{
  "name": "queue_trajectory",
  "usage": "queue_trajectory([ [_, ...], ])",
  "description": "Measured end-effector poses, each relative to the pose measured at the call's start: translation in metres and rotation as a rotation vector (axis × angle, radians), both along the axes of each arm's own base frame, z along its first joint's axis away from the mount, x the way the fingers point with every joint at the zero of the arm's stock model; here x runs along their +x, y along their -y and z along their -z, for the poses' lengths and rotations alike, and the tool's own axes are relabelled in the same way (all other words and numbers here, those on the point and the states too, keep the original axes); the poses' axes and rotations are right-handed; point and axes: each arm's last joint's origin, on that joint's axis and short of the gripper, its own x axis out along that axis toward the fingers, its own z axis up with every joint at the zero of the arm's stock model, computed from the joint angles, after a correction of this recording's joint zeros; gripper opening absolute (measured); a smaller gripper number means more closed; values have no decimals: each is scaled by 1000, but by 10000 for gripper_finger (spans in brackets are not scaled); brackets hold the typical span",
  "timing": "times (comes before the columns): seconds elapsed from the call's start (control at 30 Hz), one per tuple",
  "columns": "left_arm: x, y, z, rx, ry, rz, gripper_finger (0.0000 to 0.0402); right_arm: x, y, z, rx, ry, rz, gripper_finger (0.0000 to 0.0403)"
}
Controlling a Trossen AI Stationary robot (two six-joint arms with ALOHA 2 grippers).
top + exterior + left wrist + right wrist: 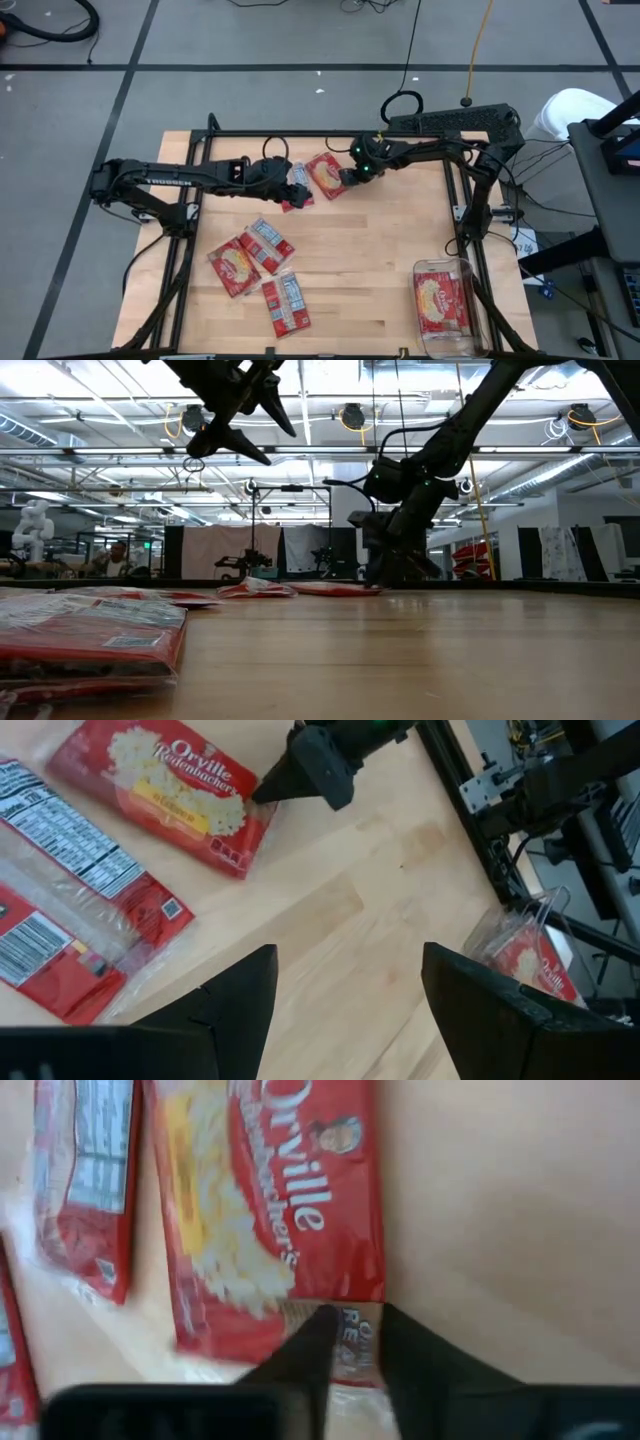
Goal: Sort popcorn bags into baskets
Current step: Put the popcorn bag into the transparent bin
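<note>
Right pincer (352,1342) is down at the far middle of the table (380,260), its two fingers drawn narrow on the clear end seam of a popcorn bag (275,1210) that lies picture side up; the right wrist view shows the fingertips (318,1330) pinching that edge, with the bag flat on the wood. From above, this pincer (352,178) sits at the bag's (325,174) right-hand end.

Left pincer (345,985) hangs just beside it to the left, raised above the table, fingers spread wide and holding nothing. In the high view it (298,190) hovers over a second bag (292,199) lying label side up beside the first, though how high it sits cannot be told from that view. The low view shows it (245,430) well clear of the wood.

Three more popcorn bags lie nearer the front left: one picture side up (234,266), one label side up (267,245) overlapping it, and another label side up (285,304) nearer the front edge.

At the front right corner stands the clear basket (443,268), with a bag (443,303) lying inside it, picture side up.
</note>
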Motion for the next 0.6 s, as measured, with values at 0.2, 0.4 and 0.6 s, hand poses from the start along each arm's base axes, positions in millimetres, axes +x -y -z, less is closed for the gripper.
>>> queue_trajectory([
  [0.2,0,-1,0,7,-5,2,250,1,-8,-3,68,30,-54,11],
  [0.4,-1,-5,1,-16,-11,-31,250,3,-27,-33,28,80,-111,2],
  [0.6,-3,-13,8,-64,-31,-102,250,-3,-50,-67,3,106,-126,1],
])
